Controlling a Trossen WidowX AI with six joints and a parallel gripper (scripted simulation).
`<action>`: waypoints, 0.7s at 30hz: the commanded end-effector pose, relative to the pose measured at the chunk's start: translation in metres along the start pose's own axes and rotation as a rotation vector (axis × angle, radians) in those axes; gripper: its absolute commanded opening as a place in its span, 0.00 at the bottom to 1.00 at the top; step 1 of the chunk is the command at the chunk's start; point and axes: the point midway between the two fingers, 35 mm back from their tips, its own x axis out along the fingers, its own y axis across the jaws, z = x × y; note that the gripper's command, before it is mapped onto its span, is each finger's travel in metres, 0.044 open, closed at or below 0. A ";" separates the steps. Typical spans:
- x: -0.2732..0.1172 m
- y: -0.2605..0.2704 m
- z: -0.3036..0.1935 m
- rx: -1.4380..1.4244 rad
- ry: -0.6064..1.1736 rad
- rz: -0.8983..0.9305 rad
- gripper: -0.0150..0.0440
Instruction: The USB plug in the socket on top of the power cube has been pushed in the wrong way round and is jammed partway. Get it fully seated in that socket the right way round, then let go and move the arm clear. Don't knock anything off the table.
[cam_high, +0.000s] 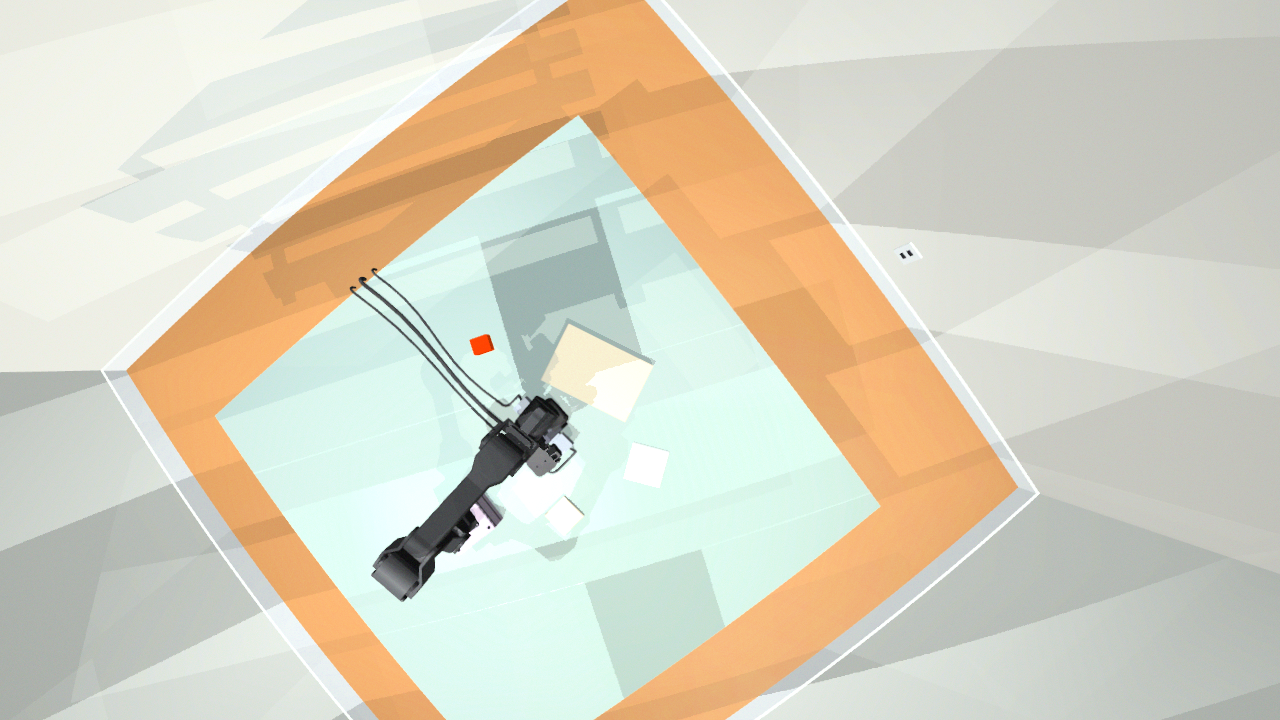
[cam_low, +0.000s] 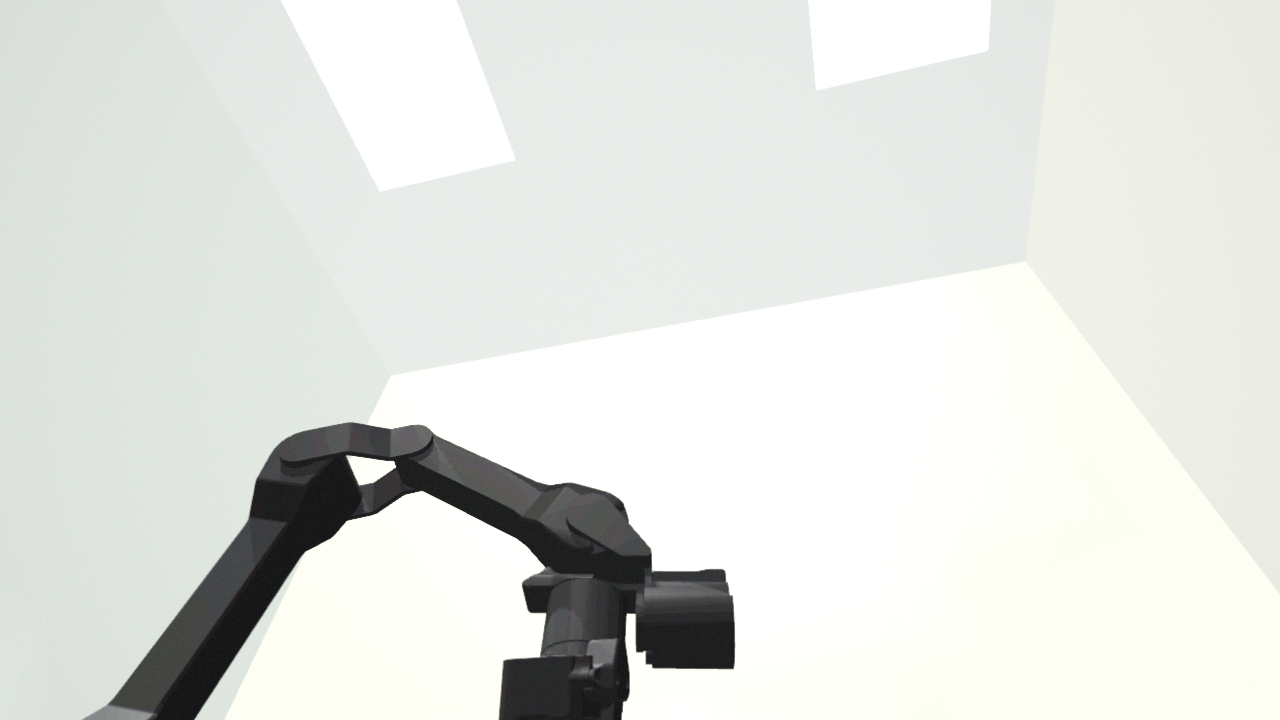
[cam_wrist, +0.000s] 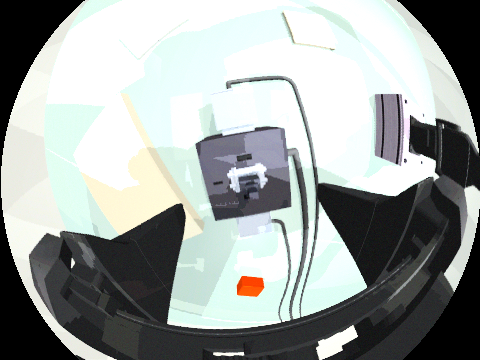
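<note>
The power cube (cam_wrist: 210, 160) is dark grey-purple and shows near the middle of the wrist view. The USB plug (cam_wrist: 248, 172), small, pale and dark in the middle, stands on its top face; how deep it sits and which way round it is cannot be told. A dark slot (cam_wrist: 244, 157) lies beside it and another (cam_wrist: 218, 183) nearer the cube's left side. My gripper (cam_wrist: 252, 200) is open and empty above the cube, its fingers wide apart to either side. In the top view the arm hides most of the cube; the exterior view shows only the arm.
White plugs (cam_wrist: 234, 111) (cam_wrist: 254, 225) stick out of two cube sides. Dark cables (cam_wrist: 312, 150) (cam_high: 420, 335) run from the cube to the mat's edge. An orange block (cam_high: 481, 344) (cam_wrist: 250, 286), a cream slab (cam_high: 597, 368) (cam_wrist: 120, 200) and two smaller pale pieces (cam_high: 646, 464) (cam_high: 564, 515) lie around it.
</note>
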 end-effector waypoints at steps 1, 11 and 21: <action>0.005 -0.001 0.000 -0.003 0.003 -0.004 1.00; 0.014 -0.001 0.000 -0.003 0.003 -0.005 1.00; 0.012 0.000 0.000 0.000 0.000 -0.002 0.69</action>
